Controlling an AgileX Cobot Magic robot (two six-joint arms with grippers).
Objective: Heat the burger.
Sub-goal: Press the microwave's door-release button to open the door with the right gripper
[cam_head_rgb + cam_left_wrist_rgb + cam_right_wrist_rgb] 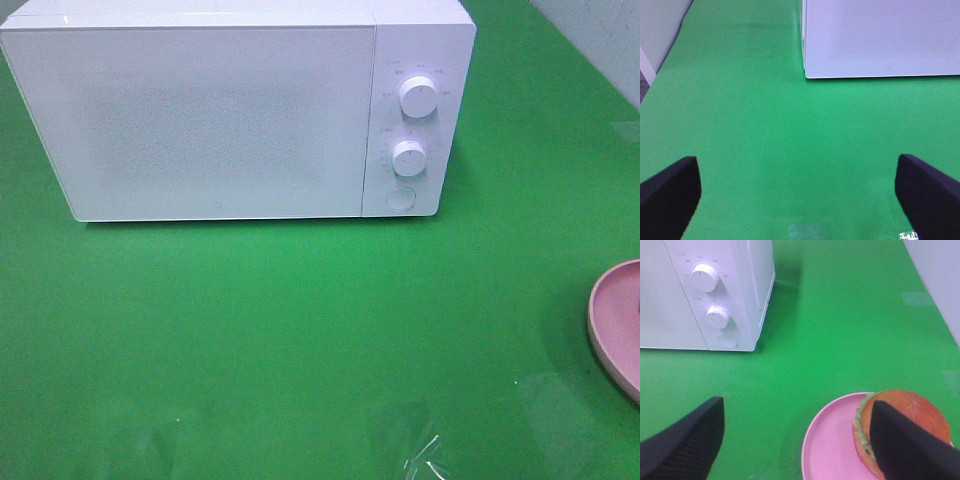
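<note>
Right pincer gapes empty — burger lies just beyond it, seemingly untouched.

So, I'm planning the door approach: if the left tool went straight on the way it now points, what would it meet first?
The left tool would likely meet the bare green table first, with the microwave's near corner beyond; depth is unclear.

smooth white plastic-looking microwave with a speckly door, glossy green table cover, smooth pink plate, pretty smooth burger bun
</note>
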